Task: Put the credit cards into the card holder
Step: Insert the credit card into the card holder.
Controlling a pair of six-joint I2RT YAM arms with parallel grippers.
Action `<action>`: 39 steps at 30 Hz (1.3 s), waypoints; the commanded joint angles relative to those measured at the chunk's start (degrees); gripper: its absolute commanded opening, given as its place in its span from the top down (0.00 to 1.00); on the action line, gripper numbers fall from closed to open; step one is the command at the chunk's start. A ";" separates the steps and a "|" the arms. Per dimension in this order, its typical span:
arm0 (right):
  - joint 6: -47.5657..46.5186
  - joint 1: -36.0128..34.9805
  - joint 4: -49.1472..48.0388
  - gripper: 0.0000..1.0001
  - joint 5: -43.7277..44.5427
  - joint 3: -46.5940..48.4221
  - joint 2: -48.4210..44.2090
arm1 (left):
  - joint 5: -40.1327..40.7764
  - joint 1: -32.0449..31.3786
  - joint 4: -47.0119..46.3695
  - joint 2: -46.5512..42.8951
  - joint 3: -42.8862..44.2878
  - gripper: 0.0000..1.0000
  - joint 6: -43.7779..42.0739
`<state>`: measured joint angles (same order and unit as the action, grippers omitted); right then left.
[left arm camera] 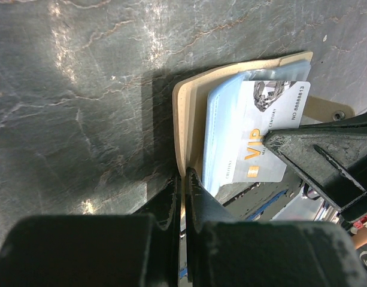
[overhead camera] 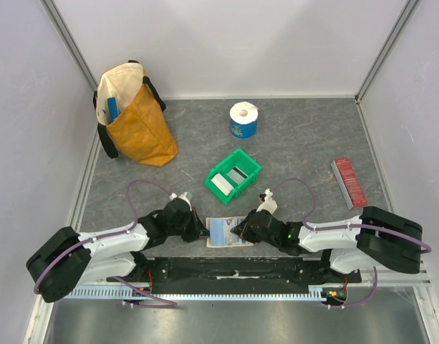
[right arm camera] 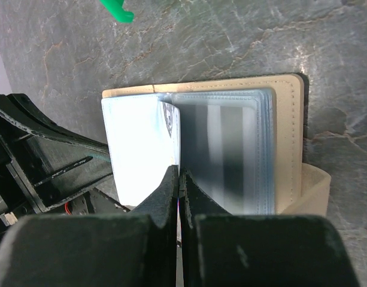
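Both arms lie low and stretched inward along the near edge of the table [overhead camera: 298, 143], elbows bent, wrists meeting at the middle of that edge. The left gripper [overhead camera: 203, 231] comes in from the left side, the right gripper [overhead camera: 240, 229] from the right, and their tips face each other across the card holder [overhead camera: 230, 245], which lies open and flat between them, just in from the near edge.

The left gripper is clenched. In its wrist view, the two fingers [left arm camera: 198, 197] meet at the tan rim of the holder's cover, and the rim runs into the slit between them, so it grips the holder by that edge. The right gripper is clenched too, its fingers [right arm camera: 165, 191] pressed together at the line where a white card [left arm camera: 243, 131] meets the stack of clear pockets. Whether it pinches the card itself or a clear pocket leaf cannot be told.

The holder is pale tan with stitched borders and rounded corners, and its small closing tab pokes out at one side. Inside is a stack of clear pockets with a bluish sheen. The white card bears orange "VIP" lettering, a number and a grey emblem, and lies over the inner pockets.

Farther back, towards the table's middle, stands a green bin [overhead camera: 253, 166] with more cards [overhead camera: 221, 184] lying in it
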<state>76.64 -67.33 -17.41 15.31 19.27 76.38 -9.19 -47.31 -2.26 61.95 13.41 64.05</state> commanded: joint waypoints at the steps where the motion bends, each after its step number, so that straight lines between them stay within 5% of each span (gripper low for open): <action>1: -2.37 -0.43 3.26 1.00 -3.00 1.65 3.25 | 1.19 0.29 -0.99 0.71 -0.05 0.98 1.16; 17: -4.48 -0.26 3.43 0.99 -5.30 4.73 6.86 | 1.19 0.20 -0.73 0.01 -0.31 0.98 1.16; 39: -14.14 -0.17 15.46 0.51 4.37 7.89 -0.96 | 2.60 0.11 1.91 -2.10 0.13 0.98 -0.15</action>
<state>66.28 -67.40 -10.59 14.70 25.08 77.36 -9.08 -47.00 -1.72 60.93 13.39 64.05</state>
